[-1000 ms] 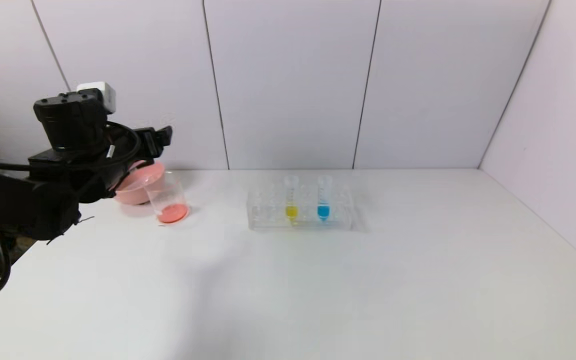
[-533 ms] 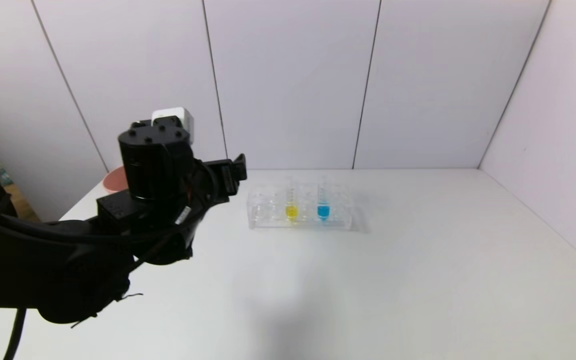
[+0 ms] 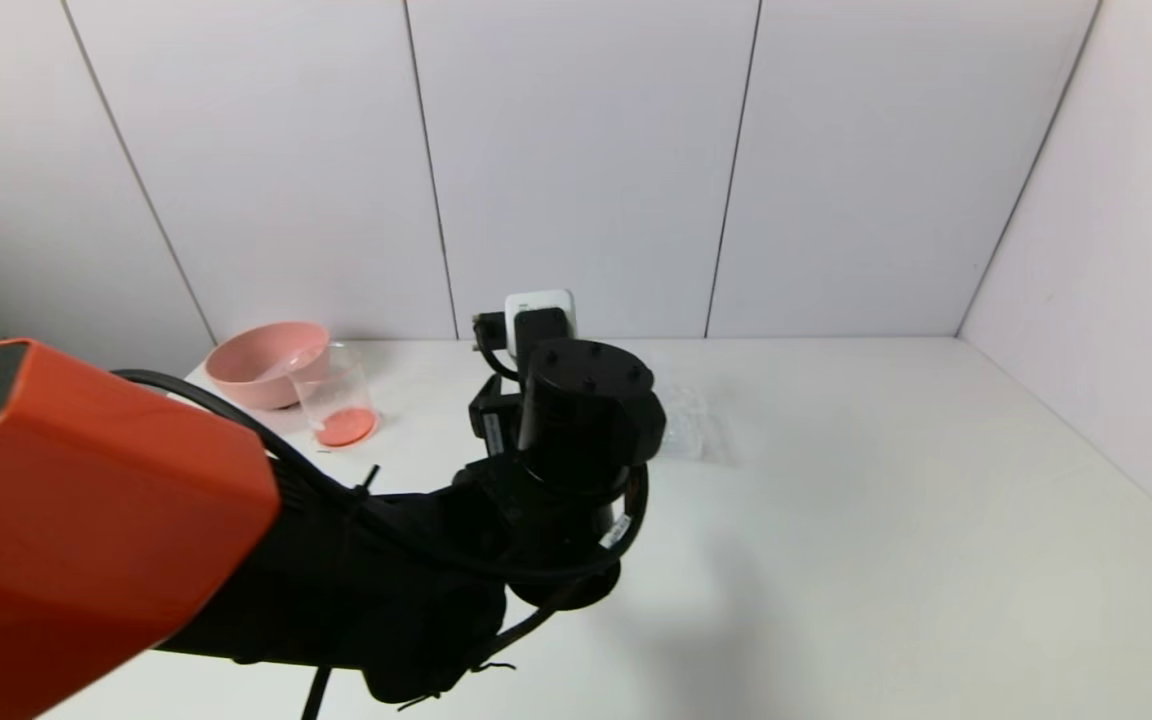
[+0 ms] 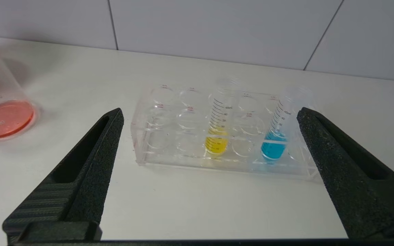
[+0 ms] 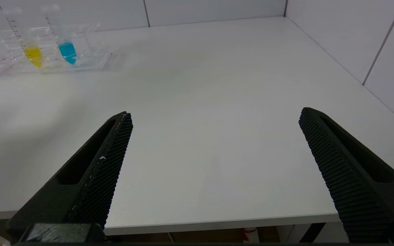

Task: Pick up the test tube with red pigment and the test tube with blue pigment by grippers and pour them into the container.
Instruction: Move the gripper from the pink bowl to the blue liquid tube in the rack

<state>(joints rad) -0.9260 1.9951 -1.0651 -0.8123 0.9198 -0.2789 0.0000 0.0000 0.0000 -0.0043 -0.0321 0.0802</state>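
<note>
A: what's the left arm (image 3: 86,530) look like?

B: chunky orange-red shell, then black links. Round black wrist cap (image 3: 586,385) with small screws, black cables (image 3: 496,570) looped around it, little white box (image 3: 539,305) on top.

A: and the end effectors?

B: left end effector (image 4: 210,118) and right end effector (image 5: 215,116) both have black wedge fingers with textured pads.

A pink bowl (image 3: 264,362) sits at the bench's (image 3: 886,520) far left corner. Toward the middle, a clear tube rack (image 4: 217,136) rests flat, holding a yellow-liquid tube (image 4: 218,123) upright in one well.
</note>
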